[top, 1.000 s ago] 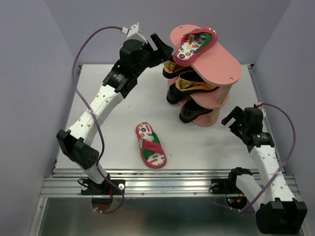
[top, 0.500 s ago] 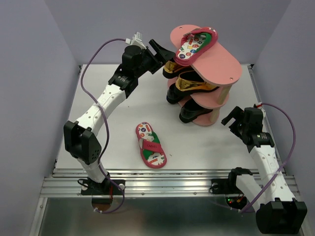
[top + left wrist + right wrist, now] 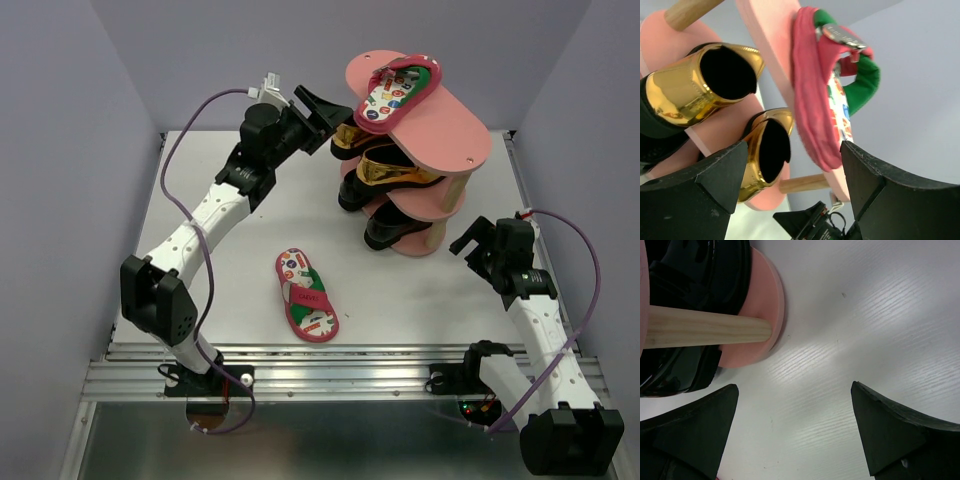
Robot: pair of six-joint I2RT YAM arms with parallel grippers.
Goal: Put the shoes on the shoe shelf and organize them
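The salmon-pink three-tier shoe shelf (image 3: 450, 135) stands at the back middle of the table. One pink flip-flop (image 3: 396, 92) lies on its top board, hanging over the left end; it also shows in the left wrist view (image 3: 816, 107). Two gold loafers (image 3: 385, 168) sit on the middle tier, seen heel-on in the left wrist view (image 3: 705, 85). Two black loafers (image 3: 390, 228) sit on the bottom tier. The second flip-flop (image 3: 307, 295) lies on the table. My left gripper (image 3: 322, 108) is open and empty, just left of the shelf's top. My right gripper (image 3: 468, 245) is open and empty, right of the shelf base (image 3: 757, 315).
The white table (image 3: 230, 250) ends at a metal rail along the near edge (image 3: 340, 372). Purple-grey walls close in the left, right and back. A wooden post (image 3: 705, 330) of the shelf shows in the right wrist view.
My left arm has moved down a little, bringing its open gripper closer to the shelf's top left end. The right arm and the shoes have not moved.
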